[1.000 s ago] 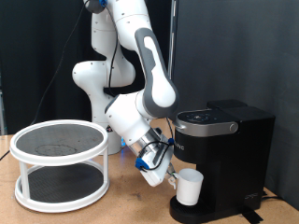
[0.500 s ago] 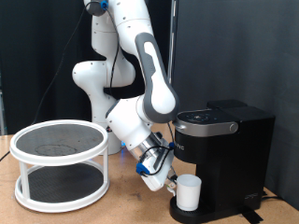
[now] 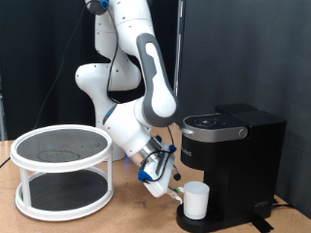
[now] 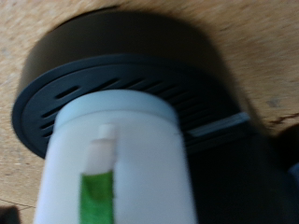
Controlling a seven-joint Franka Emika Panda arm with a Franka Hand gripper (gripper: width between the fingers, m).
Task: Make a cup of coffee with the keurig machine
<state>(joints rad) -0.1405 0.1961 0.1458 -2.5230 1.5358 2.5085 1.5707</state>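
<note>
From my screen I see the white cup (image 3: pixel 196 199) standing upright on the round drip tray (image 3: pixel 204 221) of the coffee machine (image 3: pixel 229 161), directly under the front part with the silvery panel (image 3: pixel 216 123). I think this place is chosen on purpose, because the coffee comes down there and the cup must be below the outlet to catch it.

The gripper (image 3: pixel 172 190) is low, at the exterior view's left of the cup, very near to its side, and the arm (image 3: pixel 136 107) bends down steeply from above to reach this height. The low, tilted pose makes sense to me: the space between tray and machine head is small, so the hand has to come in from the side and not from the top. Whether the fingers touch the cup or not, I cannot tell; they are dark and small in this view, and though they stand apart, I cannot tell how wide.

The wrist view shows the cup (image 4: pixel 117 163) very close and blurred, with a finger with a green strip in front of it, and behind it the slotted black tray (image 4: pixel 103 70) on the wooden table (image 4: pixel 262 37).

At the exterior view's left a white two-level rack (image 3: pixel 63 170) stands well apart from the machine.
</note>
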